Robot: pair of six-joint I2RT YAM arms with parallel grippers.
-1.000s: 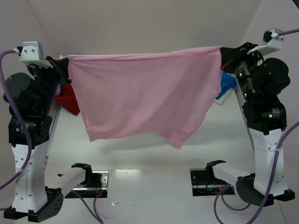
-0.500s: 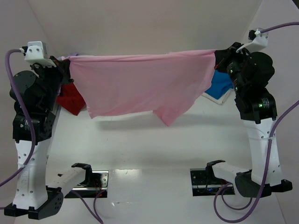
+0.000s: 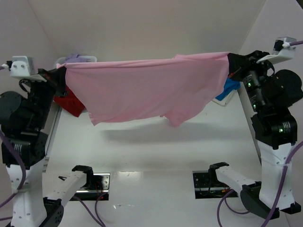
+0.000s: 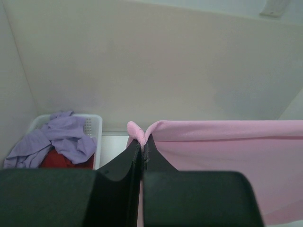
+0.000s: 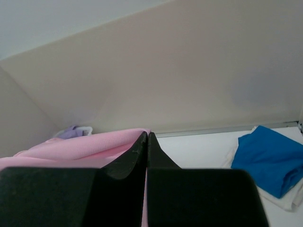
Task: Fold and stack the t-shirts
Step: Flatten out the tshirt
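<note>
Both arms have spread wider, stretching the soft pink shirt (image 3: 147, 87) taut above the bench (image 3: 142, 151), hem sagging. Left wrist: left hand (image 4: 143, 142) clenched on a bunched pink corner; lavender shirt (image 4: 61, 137) crumpled in the perforated basket (image 4: 94, 124). Right wrist: right hand (image 5: 147, 138) pinches pink cloth, probably its edge; blue shirt (image 5: 270, 158) lies folded.

pink t-shirt (image 3: 147, 90) stretched midair, red t-shirt (image 3: 70, 103), lavender t-shirt (image 4: 66, 135) bunched left, blue t-shirt (image 5: 270, 158) folded right

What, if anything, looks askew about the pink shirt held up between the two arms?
The pink shirt hangs unevenly: its top edge is stretched between the left gripper and right gripper, but the bottom edge is crooked, with a bunched flap drooping right of centre.
</note>
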